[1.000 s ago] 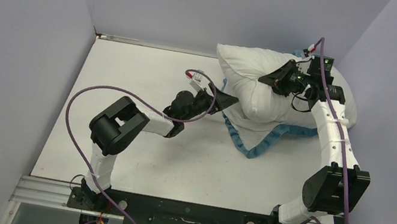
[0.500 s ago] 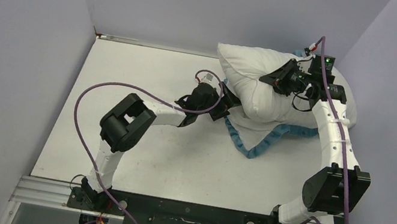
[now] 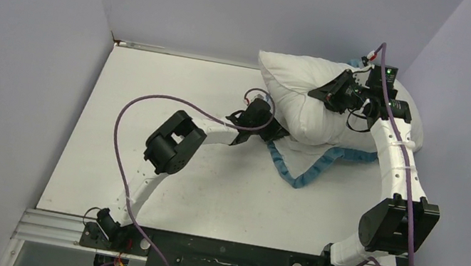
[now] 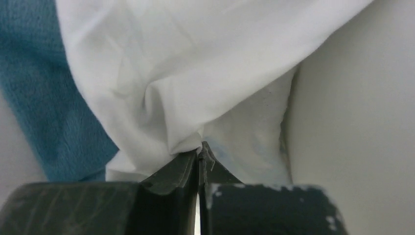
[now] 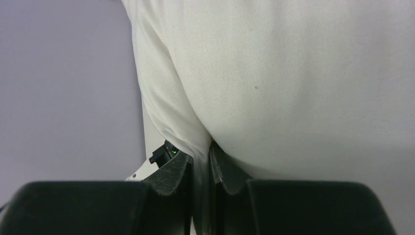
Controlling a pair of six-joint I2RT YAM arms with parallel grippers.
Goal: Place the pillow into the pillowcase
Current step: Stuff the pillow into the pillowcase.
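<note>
Your left fingers (image 4: 196, 156): pinched shut on a white fold of the pillowcase (image 3: 297, 176), beside its blue ruffle.
Your right fingers (image 3: 318, 93): clamped on the pillow (image 3: 307, 120), far right.

The left end effector (image 4: 199, 147) reached down, closing on pillowcase (image 3: 295, 179)

Both arms are slender and white, the left arm (image 3: 213, 129) and the right arm (image 3: 397, 164), with bulky black joint housings (image 3: 172, 151) and black bases (image 3: 103, 224). A purple cable (image 3: 117, 138) trails along each. A small green light (image 3: 389, 72) glows on the right wrist. The left gripper (image 4: 199, 148) is dark, with wedge-shaped fingers (image 4: 173, 171) and chipped paint.
</note>
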